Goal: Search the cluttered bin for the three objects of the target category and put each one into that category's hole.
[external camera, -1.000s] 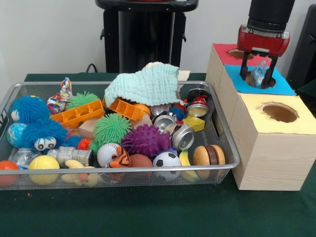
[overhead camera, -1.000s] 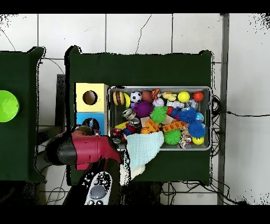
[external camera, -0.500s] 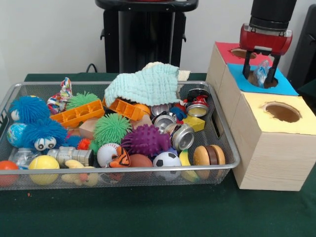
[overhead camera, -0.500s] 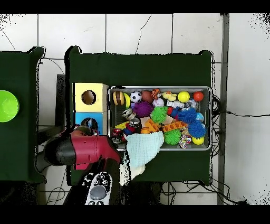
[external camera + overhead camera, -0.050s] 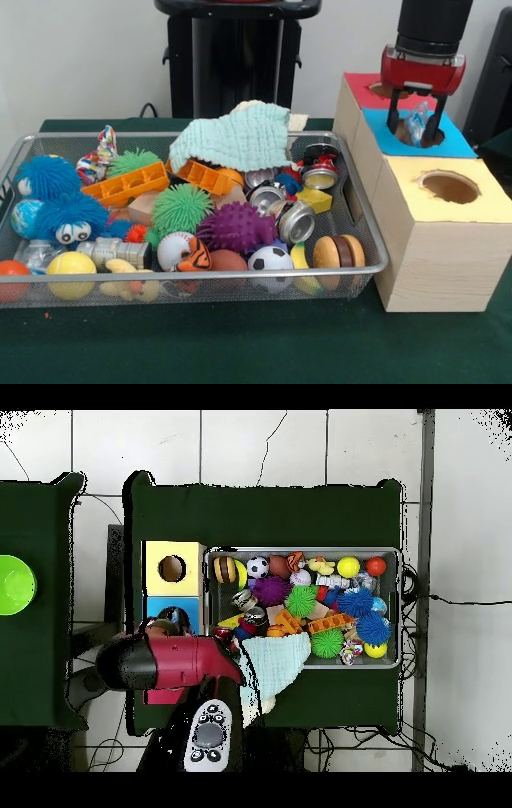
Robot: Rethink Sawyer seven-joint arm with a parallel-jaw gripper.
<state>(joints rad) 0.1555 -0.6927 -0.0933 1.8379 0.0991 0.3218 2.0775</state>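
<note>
My gripper [image 5: 414,122] hangs over the blue-topped hole [image 5: 416,134] of the wooden box row at the right. It is shut on a crumpled clear plastic bottle [image 5: 417,118] with a blue label, and its fingertips reach the hole's rim. The wire bin [image 5: 376,260] holds the clutter: spiky balls, a purple ball [image 5: 236,226], metal cans [image 5: 294,222] and a soccer ball [image 5: 270,258]. Another clear bottle [image 5: 36,252] lies at the bin's near left. In the overhead view the red arm [image 5: 175,664] covers the gripper beside the blue box [image 5: 160,612].
A pale green cloth [image 5: 232,136] drapes over the bin's far rim. The yellow-topped box [image 5: 448,188] with its hole stands nearest, the red-topped box [image 5: 364,84] farthest. A green round thing [image 5: 15,584] sits on the separate table in the overhead view.
The gripper swung slightly right, then back left with the bottle. The wooden box row shifted with it, ending a little further left. The arm moved in the overhead view.
</note>
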